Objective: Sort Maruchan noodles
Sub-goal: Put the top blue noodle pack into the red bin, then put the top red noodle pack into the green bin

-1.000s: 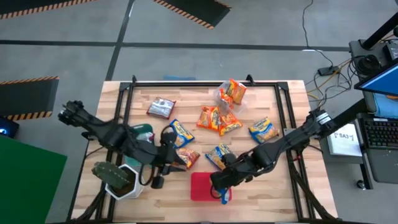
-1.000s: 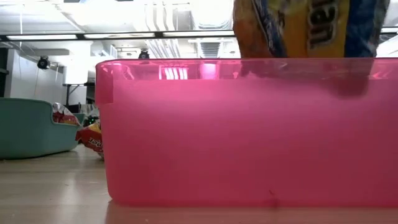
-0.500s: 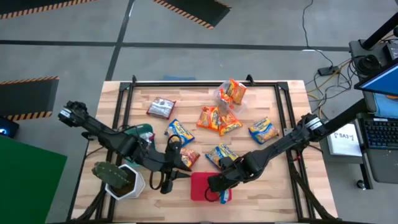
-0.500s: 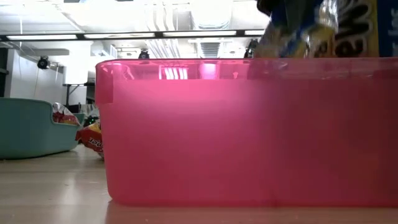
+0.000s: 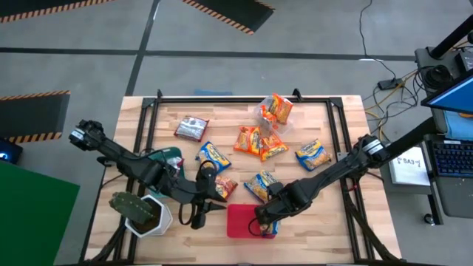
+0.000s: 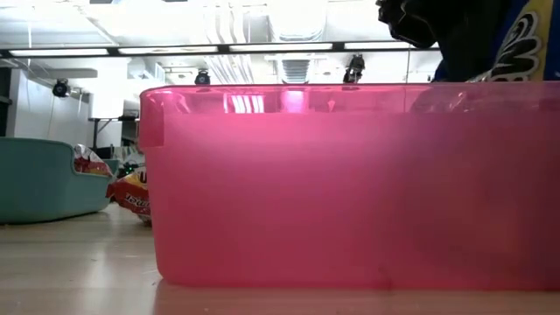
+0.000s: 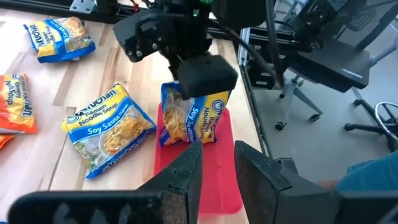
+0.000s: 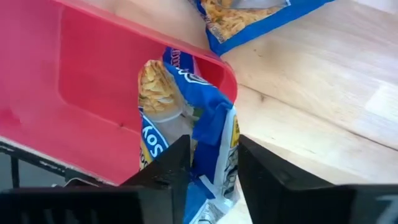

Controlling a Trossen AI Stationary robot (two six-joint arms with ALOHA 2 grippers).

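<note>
Table (image 5: 325,236): pale wooden planks in a black frame; it carries every bin and packet.
Red bin (image 5: 238,220): smooth translucent pink-red plastic, rectangular with rounded corners, at the table's near edge; landmark for the rest.
Teal bin (image 6: 35,179): matte curved wall, off to the red bin's left on the left arm's side.
Potted cactus (image 5: 137,210): green plant in a white faceted pot, closer to the table's near edge than the teal bin.
Loose noodles (image 5: 260,142): crinkly glossy packets, orange, blue-and-yellow and one silver, scattered beyond the red bin.
Nearest loose packet (image 7: 107,127): flat beside the red bin; reads "Ramen Noodle Soup, Soy Sauce Flavor".
Held packet (image 7: 191,118): blue-and-yellow, creased, standing upright over the red bin's right end, lower edge inside it; its lettering is only partly readable.
Right gripper (image 5: 264,222): above the red bin's right end, fingers set either side of the held packet's top, touching the wrapper.
Left gripper (image 5: 198,216): just left of the red bin, fingers slightly apart, nothing between them.
</note>
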